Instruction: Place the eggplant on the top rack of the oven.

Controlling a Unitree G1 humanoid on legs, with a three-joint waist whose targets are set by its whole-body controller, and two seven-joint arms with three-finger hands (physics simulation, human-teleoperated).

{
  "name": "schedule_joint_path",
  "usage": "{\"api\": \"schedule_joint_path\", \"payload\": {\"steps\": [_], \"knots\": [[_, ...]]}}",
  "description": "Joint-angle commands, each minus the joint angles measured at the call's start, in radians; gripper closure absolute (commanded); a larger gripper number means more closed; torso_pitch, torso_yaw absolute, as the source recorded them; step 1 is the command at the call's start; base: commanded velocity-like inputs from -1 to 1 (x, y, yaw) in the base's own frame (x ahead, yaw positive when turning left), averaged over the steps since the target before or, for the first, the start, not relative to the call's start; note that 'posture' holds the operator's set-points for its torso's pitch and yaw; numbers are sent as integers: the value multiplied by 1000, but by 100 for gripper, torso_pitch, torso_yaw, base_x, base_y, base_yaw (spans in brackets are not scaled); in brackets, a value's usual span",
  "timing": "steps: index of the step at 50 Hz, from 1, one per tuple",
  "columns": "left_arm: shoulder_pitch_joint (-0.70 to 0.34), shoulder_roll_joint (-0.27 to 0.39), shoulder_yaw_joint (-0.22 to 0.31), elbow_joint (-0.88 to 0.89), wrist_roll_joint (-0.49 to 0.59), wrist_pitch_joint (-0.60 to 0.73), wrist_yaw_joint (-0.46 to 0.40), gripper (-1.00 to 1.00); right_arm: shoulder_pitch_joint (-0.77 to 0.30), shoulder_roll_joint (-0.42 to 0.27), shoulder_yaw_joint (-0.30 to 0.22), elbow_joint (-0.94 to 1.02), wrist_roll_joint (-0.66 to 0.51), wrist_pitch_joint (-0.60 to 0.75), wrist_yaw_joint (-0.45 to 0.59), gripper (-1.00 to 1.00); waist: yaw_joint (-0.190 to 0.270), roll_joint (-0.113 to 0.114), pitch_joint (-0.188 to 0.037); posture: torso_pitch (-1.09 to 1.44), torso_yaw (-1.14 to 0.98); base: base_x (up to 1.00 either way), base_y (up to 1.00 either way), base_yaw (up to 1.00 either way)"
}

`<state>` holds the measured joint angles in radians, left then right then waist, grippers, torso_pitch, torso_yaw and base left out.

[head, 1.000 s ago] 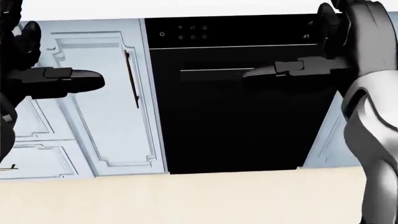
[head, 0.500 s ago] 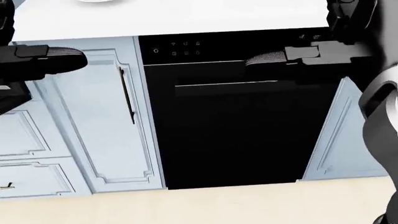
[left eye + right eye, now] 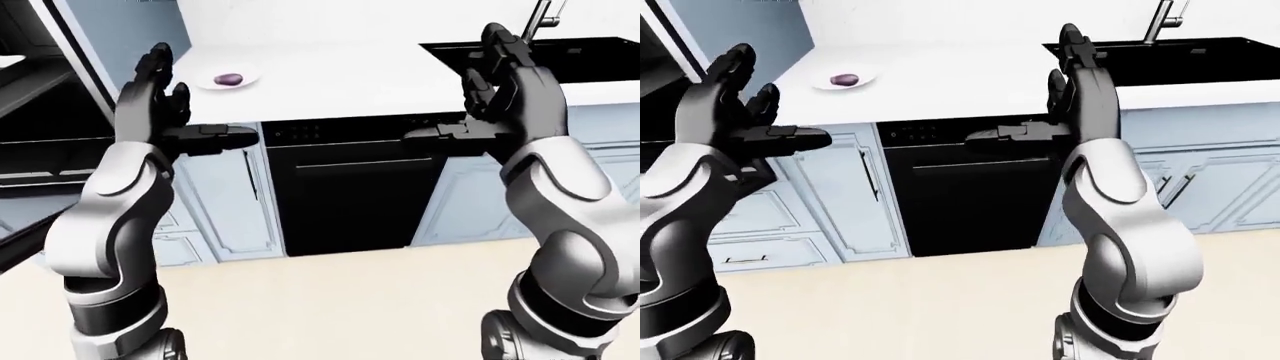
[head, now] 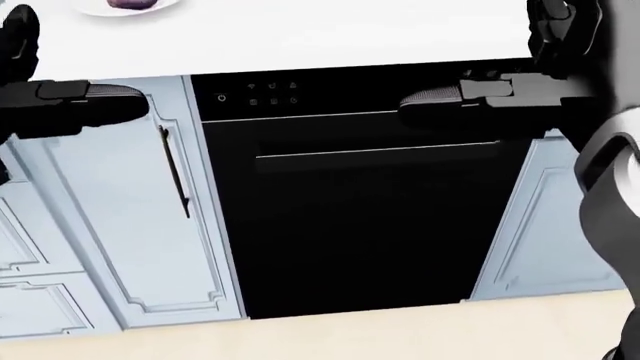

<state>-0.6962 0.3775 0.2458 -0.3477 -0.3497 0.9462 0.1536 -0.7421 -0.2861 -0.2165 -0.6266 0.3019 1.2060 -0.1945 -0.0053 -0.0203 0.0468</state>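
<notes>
Since the earlier pictures the head view has shifted: the black dishwasher [image 4: 360, 202] and the pale cabinet door [image 4: 110, 202] sit lower and further left, so the camera has moved, not the furniture, and more of the white tabletop [image 4: 330, 34] now shows above the dishwasher.

Both arms are raised at chest height, either side of the dishwasher. The left robot hand [image 3: 165, 112] is open, two fingers upright and one dark finger pointing level toward the dishwasher. The right robot hand [image 3: 495, 97] mirrors it, also open and holding nothing. This looks like a carried, ready posture for walking rather than a reach, since neither hand is near anything to grasp.

The eggplant [image 3: 228, 79], a small rounded purple lump, lies on a white plate [image 3: 247, 80] on the tabletop, above and left of the dishwasher, well apart from both hands. It is probably set there as the pick-up spot.

Left of the dishwasher, at the left edge of the left-eye view, a dark open cavity with a level shelf is probably the oven [image 3: 40, 142]; its racks cannot be made out. Right of the dishwasher a black sink [image 3: 1180, 60] with a metal faucet [image 3: 1157, 22] is sunk in the tabletop. Cabinet fronts are smooth pale blue with moulded panels.
</notes>
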Motion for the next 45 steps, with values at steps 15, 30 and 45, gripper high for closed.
{"api": "schedule_joint_path", "payload": {"steps": [15,30,45], "knots": [[-36,21,30,-37,8,-36,10,-100,-32,-1,5,-34,7,-36,5,-100,4,59,-27,0,0,14,7,0],[-38,23,30,-31,5,-42,11,-100,-32,4,14,-33,-4,-36,12,-100,3,21,-19,0,0,13,11,0],[-33,29,33,-26,3,-50,9,-100,-31,7,7,-39,-4,-32,14,-100,11,7,-21,0,0,13,11,0]]}}
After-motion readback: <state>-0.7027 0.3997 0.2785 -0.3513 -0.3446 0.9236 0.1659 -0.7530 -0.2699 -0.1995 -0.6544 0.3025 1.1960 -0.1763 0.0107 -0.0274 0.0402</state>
